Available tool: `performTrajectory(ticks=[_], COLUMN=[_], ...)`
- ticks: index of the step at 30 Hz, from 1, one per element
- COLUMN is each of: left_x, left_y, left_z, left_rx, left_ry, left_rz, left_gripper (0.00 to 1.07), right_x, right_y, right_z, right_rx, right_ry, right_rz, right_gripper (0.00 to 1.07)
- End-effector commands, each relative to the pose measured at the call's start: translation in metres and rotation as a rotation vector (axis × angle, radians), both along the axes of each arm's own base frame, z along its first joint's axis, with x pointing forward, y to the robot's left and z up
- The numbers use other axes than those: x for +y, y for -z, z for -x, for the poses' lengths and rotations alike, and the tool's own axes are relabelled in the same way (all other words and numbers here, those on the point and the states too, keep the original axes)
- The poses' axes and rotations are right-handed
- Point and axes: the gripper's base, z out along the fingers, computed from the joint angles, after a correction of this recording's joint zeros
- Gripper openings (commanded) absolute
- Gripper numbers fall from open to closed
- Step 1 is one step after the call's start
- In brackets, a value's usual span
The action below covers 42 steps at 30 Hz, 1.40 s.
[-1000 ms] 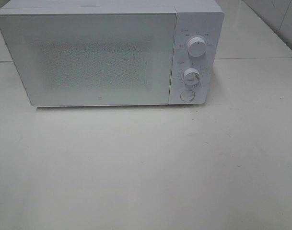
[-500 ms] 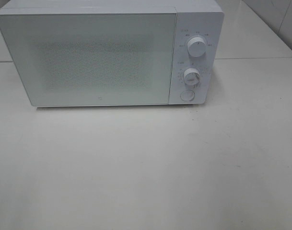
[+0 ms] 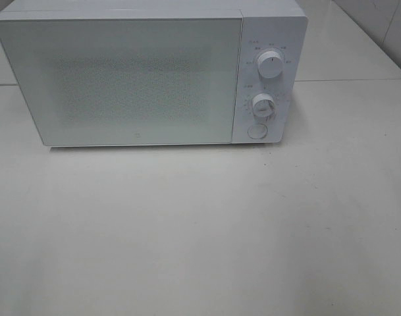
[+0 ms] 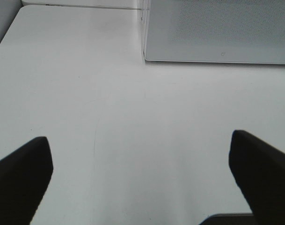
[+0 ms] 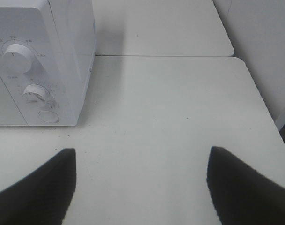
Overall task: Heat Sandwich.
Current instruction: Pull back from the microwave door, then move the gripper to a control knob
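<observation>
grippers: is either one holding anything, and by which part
Nothing is held. The left gripper and the right gripper are both open, with only table between their fingers.

The high camera looks steeply down onto the front of the microwave (image 3: 141, 79) and the table (image 3: 200, 230). Both wrist cameras look low across that table: the left sees the door (image 4: 217, 28) at its lower corner, the right the dials (image 5: 16, 50).

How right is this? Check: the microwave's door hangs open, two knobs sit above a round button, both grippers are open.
Wrong on the door: the exterior high view shows it shut. The upper knob, lower knob, round button, left gripper and right gripper are as stated.
</observation>
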Motion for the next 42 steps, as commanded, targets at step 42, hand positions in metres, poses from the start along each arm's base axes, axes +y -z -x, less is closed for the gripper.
performTrajectory(ticks=[42], left_x=[0.000], left_y=[0.000], left_z=[0.003], left_rx=[-0.033], left_ry=[0.000], left_rz=[0.001], left_gripper=[0.98], right_x=[0.022], right_y=[0.097], right_z=[-0.094], right_rx=[-0.363], right_ry=[-0.019], right_rz=[0.087], right_gripper=[0.74])
